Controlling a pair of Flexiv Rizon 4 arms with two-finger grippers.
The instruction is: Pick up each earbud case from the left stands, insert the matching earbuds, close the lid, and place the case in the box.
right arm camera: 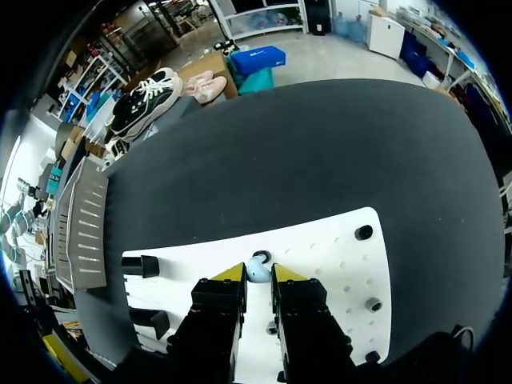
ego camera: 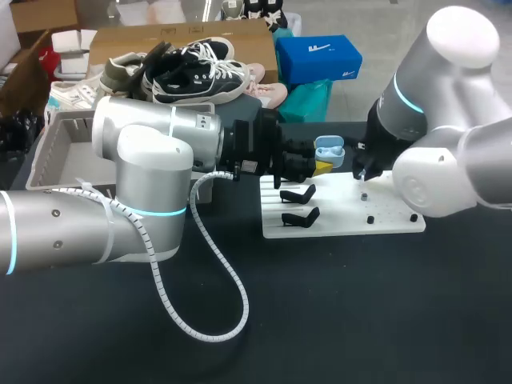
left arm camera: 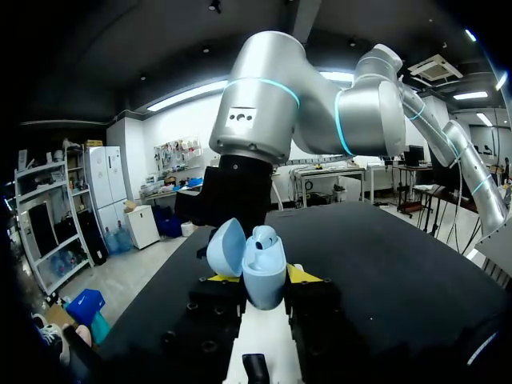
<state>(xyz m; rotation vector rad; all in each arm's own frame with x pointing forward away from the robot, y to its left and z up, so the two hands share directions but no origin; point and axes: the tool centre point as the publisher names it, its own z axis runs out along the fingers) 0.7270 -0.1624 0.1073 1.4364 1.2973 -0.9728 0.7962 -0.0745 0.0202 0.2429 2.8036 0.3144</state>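
My left gripper point(left arm camera: 264, 277) is clamping the pale blue plastic earbud case point(left arm camera: 265, 272) between its fingers (lid hanging open) above the white pegboard point(left arm camera: 276, 340). Beyond it, my right gripper point(right arm camera: 258, 274) is pinching a small pale blue earbud point(right arm camera: 258, 270) between nearly closed tips, just over the board, with black stands point(right arm camera: 142, 266) off beside its fingers.

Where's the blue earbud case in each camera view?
Head view: earbud case in the left pincer, at the white board's far edge.
Left wrist view: lid open, between the pincer's yellow tips, above the board.
Right wrist view: not in it.
Shared landmark: the white board.
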